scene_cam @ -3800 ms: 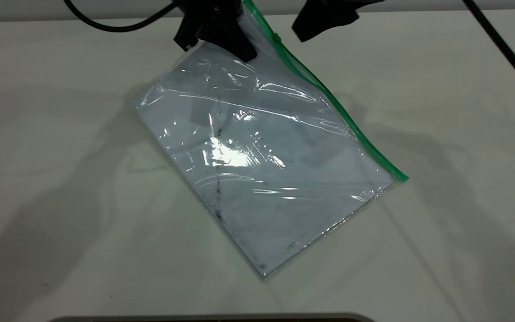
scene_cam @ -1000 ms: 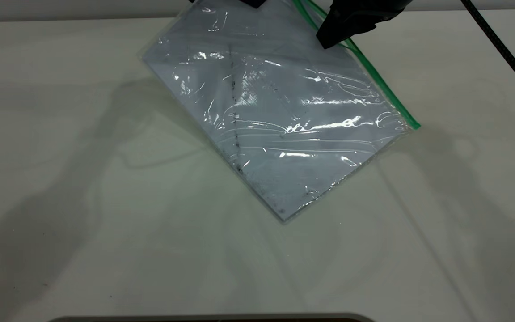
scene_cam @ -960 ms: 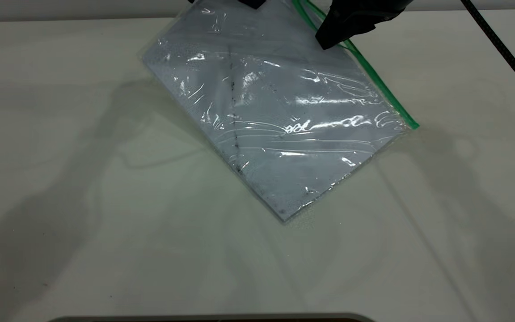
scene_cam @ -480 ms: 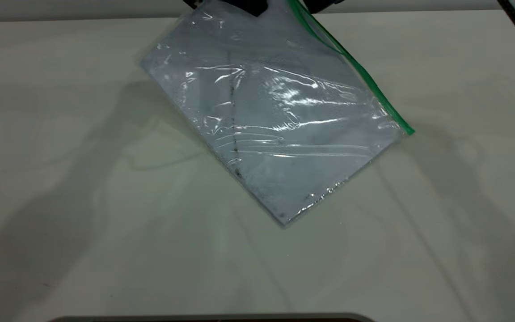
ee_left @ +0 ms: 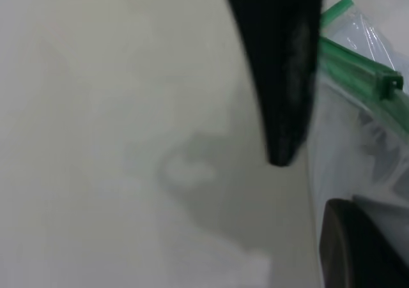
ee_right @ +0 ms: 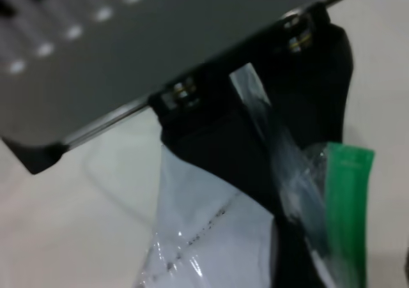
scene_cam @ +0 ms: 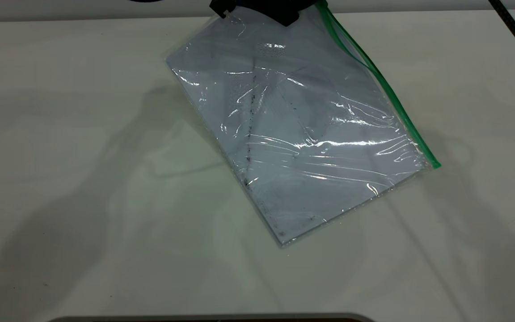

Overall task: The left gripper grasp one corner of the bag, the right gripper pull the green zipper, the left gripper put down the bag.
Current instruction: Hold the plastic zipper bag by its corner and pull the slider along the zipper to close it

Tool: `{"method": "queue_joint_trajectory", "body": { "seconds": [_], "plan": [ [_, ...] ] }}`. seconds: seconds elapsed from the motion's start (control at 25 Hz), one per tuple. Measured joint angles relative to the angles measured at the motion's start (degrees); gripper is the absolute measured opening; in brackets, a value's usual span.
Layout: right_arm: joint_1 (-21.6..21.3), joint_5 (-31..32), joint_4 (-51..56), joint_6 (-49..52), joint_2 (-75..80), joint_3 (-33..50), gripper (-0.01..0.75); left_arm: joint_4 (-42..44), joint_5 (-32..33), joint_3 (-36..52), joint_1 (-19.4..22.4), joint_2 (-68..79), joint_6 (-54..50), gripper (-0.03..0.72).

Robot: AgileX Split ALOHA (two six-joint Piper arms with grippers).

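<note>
Bag (scene_cam: 302, 134): clear glossy plastic, white glare streaks; white paper inside, pale grey-blue under the film, with black smudges in a dotted line.
Green zipper (scene_cam: 387, 89): bright green strip, right edge of frame centre.
Left gripper (scene_cam: 275, 9): black, top centre.
Table (scene_cam: 61, 179): off-white, grey shadows.

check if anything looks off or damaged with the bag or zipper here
Nothing looks damaged. The bag hangs tilted from its top corner, pinched by the left tool, its lower end near the table. The green zipper splits into two strands near the top, so it looks partly open there.
</note>
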Motion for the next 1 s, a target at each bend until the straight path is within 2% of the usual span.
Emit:
{"method": "queue_joint_trajectory", "body": {
  "seconds": [0.2, 0.36, 1.0],
  "plan": [
    [0.1, 1.2, 0.0, -0.2, 0.1, 0.0, 0.186, 0.0, 0.0, 0.0, 0.0, 0.0, 0.0, 0.053],
    [0.1, 1.7, -0.5, -1.2, 0.9, -0.2, 0.087, 0.2, 0.1, 0.0, 0.0, 0.2, -0.1, 0.053],
    [-0.2, 3.0, -1.1, -0.6, 2.3, -0.9, 0.078, -0.6, 0.2, 0.2, 1.2, 0.8, -1.5, 0.053]
  ]
}}
